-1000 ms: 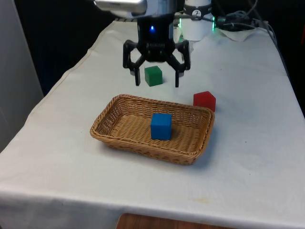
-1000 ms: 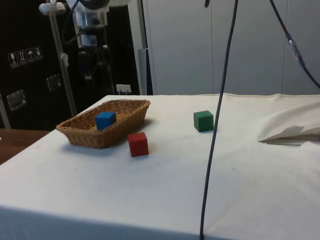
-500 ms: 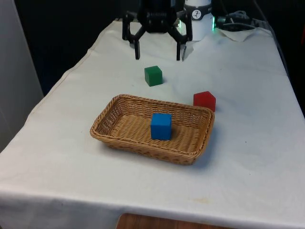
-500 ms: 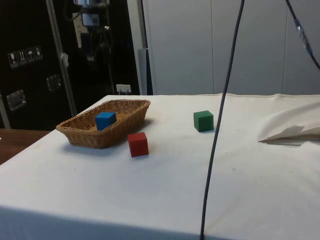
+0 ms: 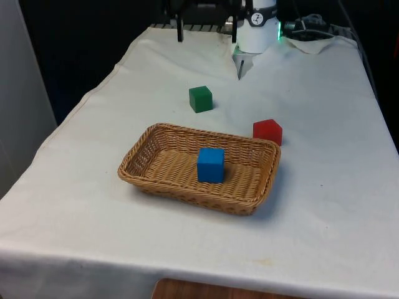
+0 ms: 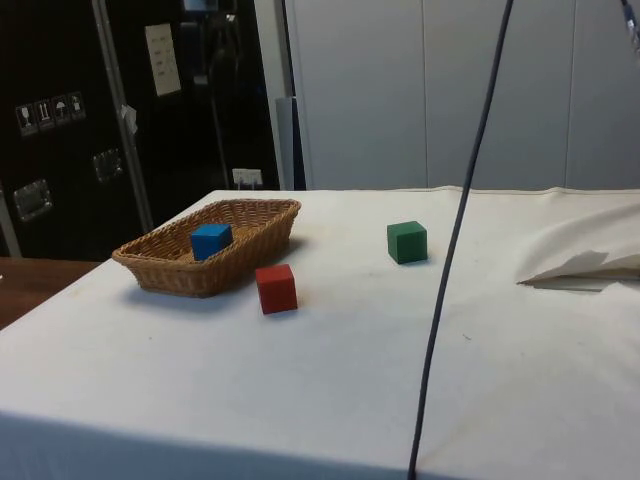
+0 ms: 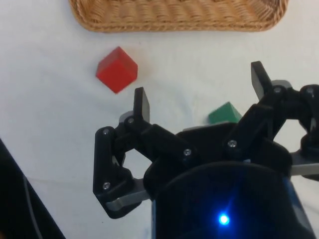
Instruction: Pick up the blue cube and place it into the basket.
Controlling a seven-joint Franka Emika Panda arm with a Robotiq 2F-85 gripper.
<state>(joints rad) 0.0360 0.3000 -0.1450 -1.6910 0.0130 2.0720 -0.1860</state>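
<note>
Front view: the blue cube (image 5: 211, 164) is sitting inside the wicker basket (image 5: 163, 182), near the basket's middle, upright on the woven floor. The basket is resting on the white surface (image 5: 324, 205) about midway between its side edges. A red cube (image 5: 267, 131) is lying just beside the basket's far corner on the front view's right, and a green cube (image 5: 201, 98) is standing apart from the basket, toward the surface's far edge. In the wrist view the end effector (image 7: 199, 97) is hanging above the cloth with its two fingers (image 7: 142, 103) spread wide and nothing between them, the green cube partly hidden behind its body.
</note>
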